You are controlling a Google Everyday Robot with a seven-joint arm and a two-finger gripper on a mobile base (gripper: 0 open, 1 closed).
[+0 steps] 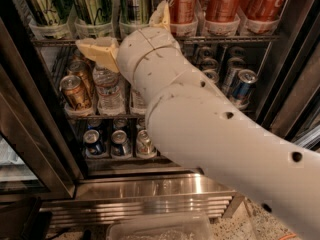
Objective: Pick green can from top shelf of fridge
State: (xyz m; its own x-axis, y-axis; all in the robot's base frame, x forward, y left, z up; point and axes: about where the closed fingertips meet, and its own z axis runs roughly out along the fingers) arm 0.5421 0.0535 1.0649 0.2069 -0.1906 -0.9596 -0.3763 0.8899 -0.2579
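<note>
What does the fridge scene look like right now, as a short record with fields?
gripper: open, fingers spread, at the front edge of the top shelf
green can: upright on that shelf, above the gripper, not gripped
neighbours: olive-green cans left, red cola cans right
fridge: open, arm reaching in

Top edge's cropping green can [134, 1], upper ctr; hand [125, 31] sitting just below it, arm [210, 134] hiding much of fridge [295, 59] interior, ctr-right.
</note>
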